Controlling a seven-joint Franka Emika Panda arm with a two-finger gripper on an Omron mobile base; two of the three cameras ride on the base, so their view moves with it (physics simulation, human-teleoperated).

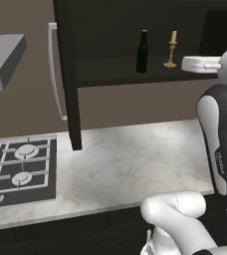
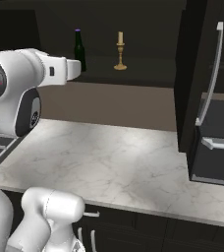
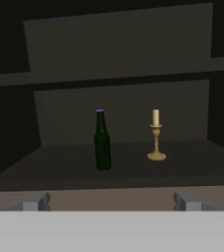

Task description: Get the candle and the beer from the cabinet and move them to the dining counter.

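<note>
1. Beer (image 3: 102, 142) is upright on the open cabinet (image 1: 68, 74) shelf, mid-frame in the hand view.
2. Candle (image 3: 156, 139) is just right of it, not touching.
3. Gripper (image 3: 111, 202) jaws are wide, holding nothing.
4. Marble worktop (image 1: 125, 164) below, hob (image 1: 18, 169) lower left.

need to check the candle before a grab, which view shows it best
The hand view: it looks straight into the open cabinet, and the candle stands upright on the shelf, clear of the bottle beside it. The left base view shows the candle smaller, close to the arm's white wrist. The right base view shows it small and unblocked.
</note>
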